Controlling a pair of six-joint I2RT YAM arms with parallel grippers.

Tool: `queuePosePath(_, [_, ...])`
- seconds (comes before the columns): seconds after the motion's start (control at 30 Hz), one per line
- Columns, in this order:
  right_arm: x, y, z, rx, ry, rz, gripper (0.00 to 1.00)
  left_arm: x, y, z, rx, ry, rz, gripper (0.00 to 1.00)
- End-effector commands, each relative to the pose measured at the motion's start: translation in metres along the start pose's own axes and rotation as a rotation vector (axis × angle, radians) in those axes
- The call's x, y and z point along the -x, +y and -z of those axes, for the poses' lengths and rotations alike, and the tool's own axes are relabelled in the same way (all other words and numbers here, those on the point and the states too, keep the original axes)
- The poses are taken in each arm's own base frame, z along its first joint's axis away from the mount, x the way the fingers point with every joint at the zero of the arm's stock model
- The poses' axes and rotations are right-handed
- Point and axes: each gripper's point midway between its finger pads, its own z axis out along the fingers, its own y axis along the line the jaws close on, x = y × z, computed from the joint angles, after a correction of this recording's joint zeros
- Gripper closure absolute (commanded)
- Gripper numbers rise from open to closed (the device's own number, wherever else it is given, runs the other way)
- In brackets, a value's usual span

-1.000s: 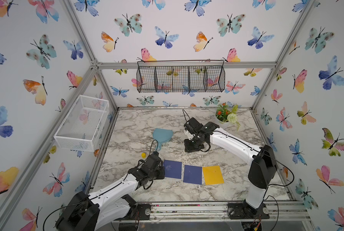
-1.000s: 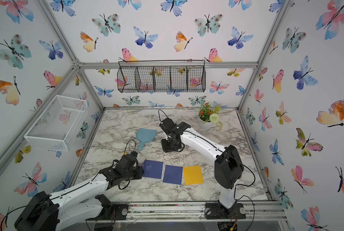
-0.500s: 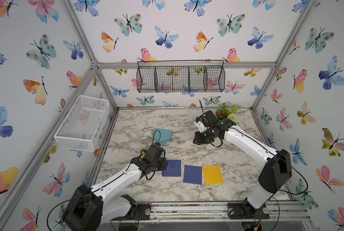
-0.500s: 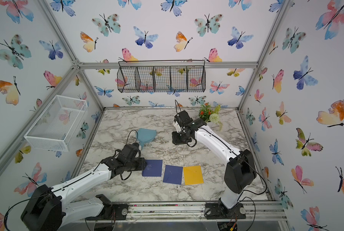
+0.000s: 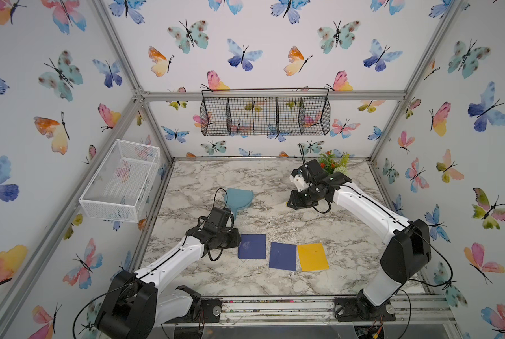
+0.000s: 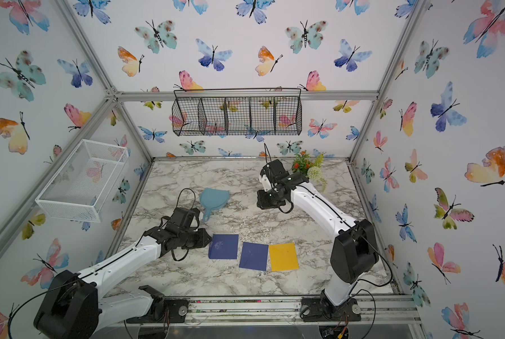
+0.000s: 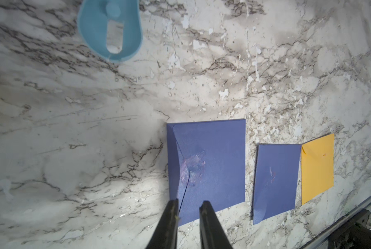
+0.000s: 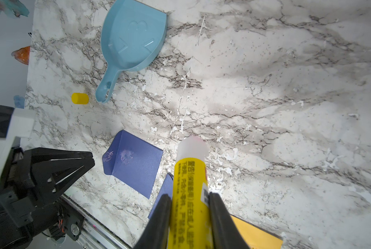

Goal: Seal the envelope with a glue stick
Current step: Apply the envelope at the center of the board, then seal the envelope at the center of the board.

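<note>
The right gripper [image 8: 190,195] stays clamped on the small yellow glue stick [image 8: 190,172], now a bit further from the dark blue paper envelope [image 7: 210,163]. The left gripper [image 7: 188,202], fingers slightly apart, stays at that envelope's edge.

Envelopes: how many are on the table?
3, in a row near the front edge: a blue envelope nearest the left arm, another blue one in the middle, a yellow one abutting it. None seems hidden.
</note>
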Motion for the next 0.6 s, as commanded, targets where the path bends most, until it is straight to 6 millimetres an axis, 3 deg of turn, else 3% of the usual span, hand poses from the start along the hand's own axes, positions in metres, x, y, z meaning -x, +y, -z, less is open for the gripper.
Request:
queuePosePath(0.0, [0.0043, 0.0012, 0.0036, 0.015, -0.016, 0.015, 0.98, -0.0072, 0.0066, -0.0053, 0.013, 0.024, 0.014, 0.79])
queuePosePath(0.57, [0.0002, 0.0004, 0.003, 0.017, 0.006, 0.004, 0.98, -0.0096, 0.005, -0.0126, -0.013, 0.028, -0.002, 0.96])
